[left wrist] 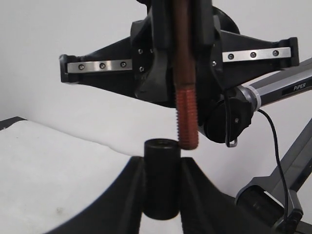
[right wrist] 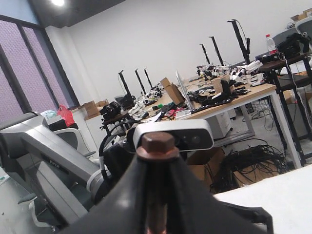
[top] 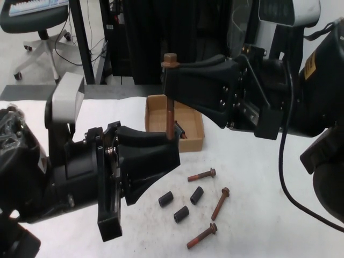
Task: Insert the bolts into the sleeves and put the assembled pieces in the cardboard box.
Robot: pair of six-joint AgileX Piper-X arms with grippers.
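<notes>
White-covered desk (top: 258, 177) underneath everything. Raised above it, right tool (top: 167, 80) clamped on a copper-coloured bolt (left wrist: 185, 107) — vertical, head up, threaded tip level with the rim of a black sleeve (left wrist: 161, 195) and just beside its opening. Sleeve upright, pinched in the left tool (left wrist: 161, 168). Toward the desk's far side, an open cardboard box (top: 192, 144). Nearer — three loose bolts (top: 220, 203) lying around three loose sleeves (top: 181, 214).
</notes>
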